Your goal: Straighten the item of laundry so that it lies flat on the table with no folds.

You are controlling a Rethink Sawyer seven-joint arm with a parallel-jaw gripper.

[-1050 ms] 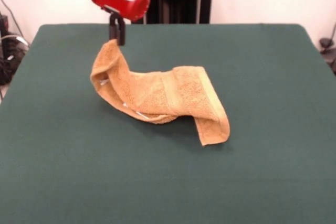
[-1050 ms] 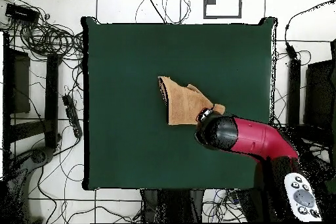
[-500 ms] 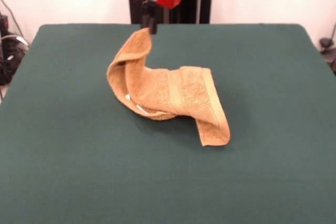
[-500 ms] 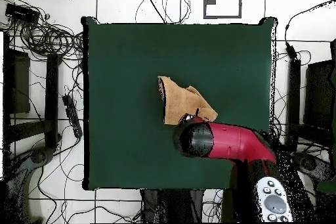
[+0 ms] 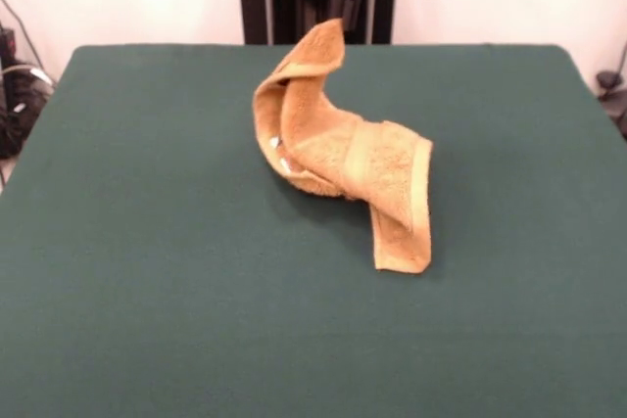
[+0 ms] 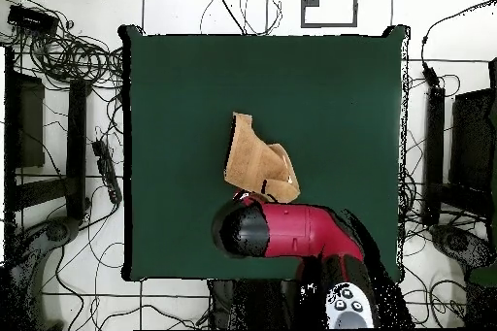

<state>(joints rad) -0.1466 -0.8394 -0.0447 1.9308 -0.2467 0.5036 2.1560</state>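
Green table [image 5: 127, 271] lies open on every side; only the raised, twisted towel [image 5: 343, 149] blocks mid-table

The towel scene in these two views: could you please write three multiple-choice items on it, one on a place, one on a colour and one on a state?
1. Where is the towel's highest corner?
A. under the gripper
B. flat at the table's near edge
C. off the table's side

2. What colour is the table top?
A. white
B. dark green
C. red

3. How does the towel lie?
A. spread flat
B. rolled into a tight tube
C. folded, one end raised

Answers:
1 A, the front view shows the corner rising to the gripper.
2 B, green in both views.
3 C, the other end rests on the table, doubled over.
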